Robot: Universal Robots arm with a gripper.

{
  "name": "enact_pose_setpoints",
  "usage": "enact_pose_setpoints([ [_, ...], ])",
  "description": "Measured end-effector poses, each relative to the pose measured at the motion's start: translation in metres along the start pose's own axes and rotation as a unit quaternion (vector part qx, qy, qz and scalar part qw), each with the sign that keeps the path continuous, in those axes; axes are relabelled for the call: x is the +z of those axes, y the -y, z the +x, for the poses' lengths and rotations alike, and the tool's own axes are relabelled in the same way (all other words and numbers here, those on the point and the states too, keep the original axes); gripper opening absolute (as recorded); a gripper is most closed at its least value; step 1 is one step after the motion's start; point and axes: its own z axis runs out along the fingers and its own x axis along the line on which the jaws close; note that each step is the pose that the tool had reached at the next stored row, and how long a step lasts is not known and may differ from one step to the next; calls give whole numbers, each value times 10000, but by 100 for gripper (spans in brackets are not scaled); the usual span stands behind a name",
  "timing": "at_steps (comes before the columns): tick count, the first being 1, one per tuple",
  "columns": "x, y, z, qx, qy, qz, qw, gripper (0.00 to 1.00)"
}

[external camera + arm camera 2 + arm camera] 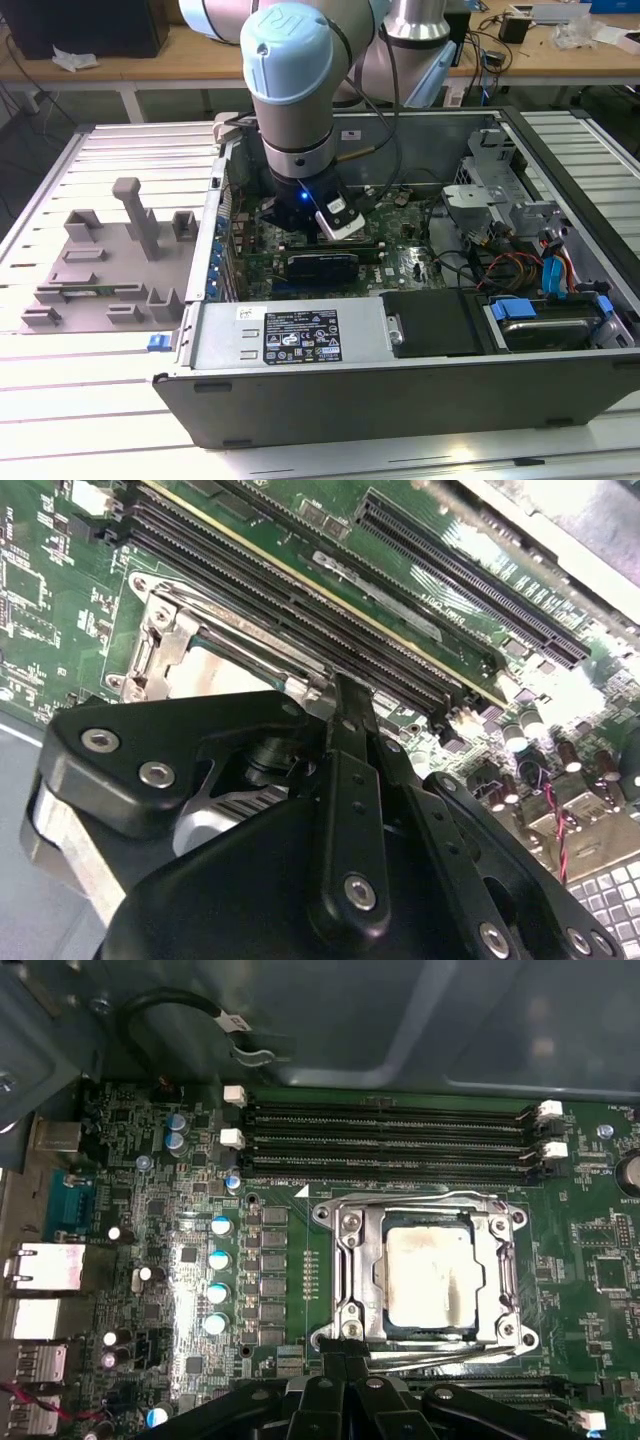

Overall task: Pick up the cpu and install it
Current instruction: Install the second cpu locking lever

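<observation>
The cpu, a pale silvery square with a smudged top, lies seated in the metal-framed socket of the green motherboard. In the first wrist view my gripper sits at the socket frame's edge, its black fingers drawn together with nothing between them. The second wrist view has the gripper right beside the socket, with part of the cpu visible past the black linkage. In the exterior view the arm's wrist reaches down into the open computer case over the motherboard.
Black memory slots run alongside the socket, and blue-topped capacitors stand on its other side. Inside the case are a power supply, drive bays and coloured cables. A grey fixture plate with blocks lies at the exterior view's left.
</observation>
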Motion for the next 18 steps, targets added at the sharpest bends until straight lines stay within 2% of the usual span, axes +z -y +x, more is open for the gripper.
enact_pose_setpoints([
  [3, 19, 3, 13, 40, 12, -86, 10000, 11],
  [4, 24, 4, 17, 50, 15, -102, 9999, 11],
  [8, 20, 5, 13, 66, 14, -103, 9999, 11],
  [16, 17, 16, -101, 113, -97, -99, 9998, 11],
  [18, 12, 14, -108, 117, -105, -98, 9998, 11],
])
